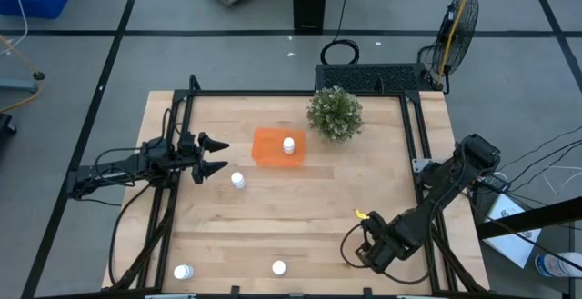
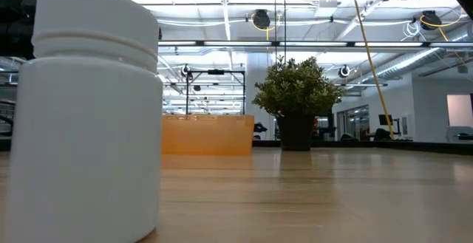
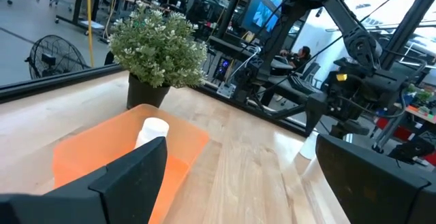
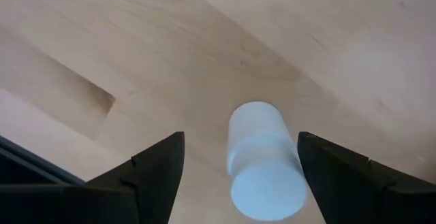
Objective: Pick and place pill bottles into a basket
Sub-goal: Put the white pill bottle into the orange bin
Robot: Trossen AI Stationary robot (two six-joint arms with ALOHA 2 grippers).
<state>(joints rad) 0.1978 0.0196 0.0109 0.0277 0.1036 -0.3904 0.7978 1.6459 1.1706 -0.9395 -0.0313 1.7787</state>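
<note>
The orange basket [image 1: 269,147] lies at the table's middle far part, with one white pill bottle [image 1: 289,144] standing in it. Another bottle [image 1: 237,180] stands on the table just near of the basket. Two more stand at the near edge [image 1: 184,272] [image 1: 279,267]. My left gripper [image 1: 224,154] is open and empty, level, left of the basket. My right gripper [image 4: 240,176] is open and points down at the near right. A fifth bottle [image 4: 266,159] stands between its fingers, nearer one finger and apart from the other. The gripper hides this bottle in the high view.
A green bushy plant in a dark pot [image 1: 335,113] stands right of the basket near the far edge. A black frame [image 1: 273,93] runs round the table. In the low view one bottle [image 2: 96,117] stands close to the camera, blocking its left part.
</note>
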